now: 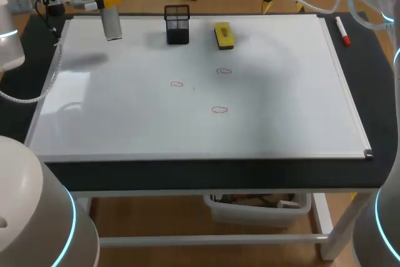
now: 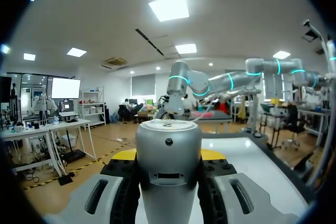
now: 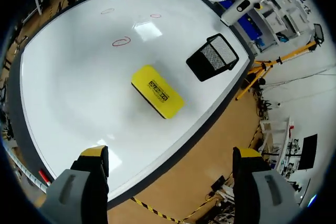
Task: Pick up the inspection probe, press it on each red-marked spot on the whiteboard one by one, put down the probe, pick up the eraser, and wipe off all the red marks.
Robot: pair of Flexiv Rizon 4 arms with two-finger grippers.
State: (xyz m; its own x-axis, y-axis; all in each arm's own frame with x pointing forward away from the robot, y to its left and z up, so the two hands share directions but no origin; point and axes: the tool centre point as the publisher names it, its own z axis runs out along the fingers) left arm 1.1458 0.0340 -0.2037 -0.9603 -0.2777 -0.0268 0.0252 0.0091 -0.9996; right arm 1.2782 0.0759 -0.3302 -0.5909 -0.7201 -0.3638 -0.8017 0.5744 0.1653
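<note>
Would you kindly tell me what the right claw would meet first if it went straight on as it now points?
Probably the yellow eraser, lying on the whiteboard straight ahead of the open right claw, though depth is hard to judge.

The inspection probe (image 2: 169, 150) covers most of the left tool's (image 2: 169, 157) yellow tips, and its lower end is cut off in the left wrist view. Beside the right tool (image 3: 170, 156), only a marker's (image 3: 43, 176) red end shows.
</note>
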